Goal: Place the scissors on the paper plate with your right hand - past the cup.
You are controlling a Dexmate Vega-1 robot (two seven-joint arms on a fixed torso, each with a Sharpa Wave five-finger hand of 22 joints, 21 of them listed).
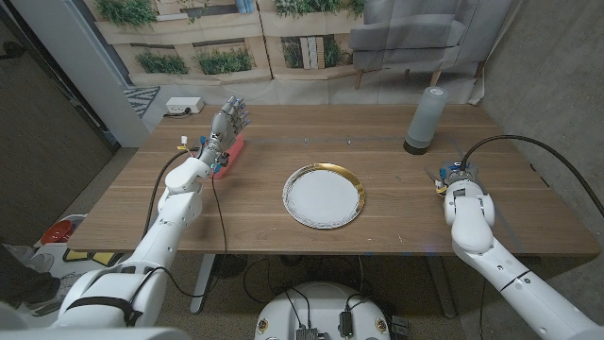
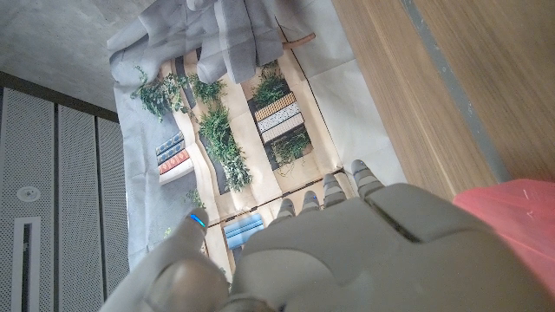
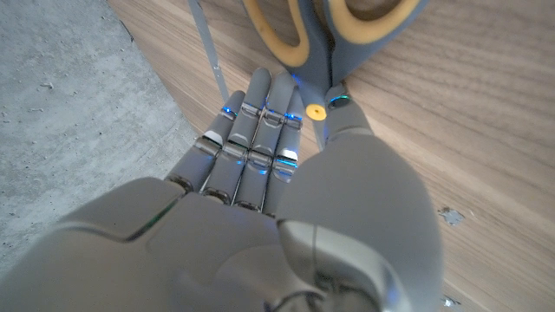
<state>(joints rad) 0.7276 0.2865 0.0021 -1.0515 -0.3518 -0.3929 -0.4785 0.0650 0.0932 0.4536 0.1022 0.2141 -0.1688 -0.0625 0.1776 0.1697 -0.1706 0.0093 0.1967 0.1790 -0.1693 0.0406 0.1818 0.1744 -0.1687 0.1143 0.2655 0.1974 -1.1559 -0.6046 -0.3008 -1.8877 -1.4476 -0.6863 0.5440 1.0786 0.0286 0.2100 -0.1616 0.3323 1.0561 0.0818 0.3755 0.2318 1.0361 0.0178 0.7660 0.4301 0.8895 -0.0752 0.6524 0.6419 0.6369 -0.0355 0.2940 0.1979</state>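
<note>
Lying flat, scissors (image 3: pixel 334 35) handles away from hand (image 3: pixel 260 199)

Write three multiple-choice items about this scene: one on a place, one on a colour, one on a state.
1. Where does the cup stand?
A. On the paper plate
B. Next to the left hand
C. On the table's far side, to the right of the plate

2. What colour are the scissors' handles?
A. Yellow and grey
B. Red
C. Green

3. In what state is the paper plate?
A. It holds the scissors
B. It is bare
C. It is folded in half

Key:
1 C: in the head view the cup stands far back on the table, to the right of the paper plate.
2 A: the right wrist view shows the scissors with yellow loops in grey.
3 B: the plate lies flat with nothing on it.
</note>
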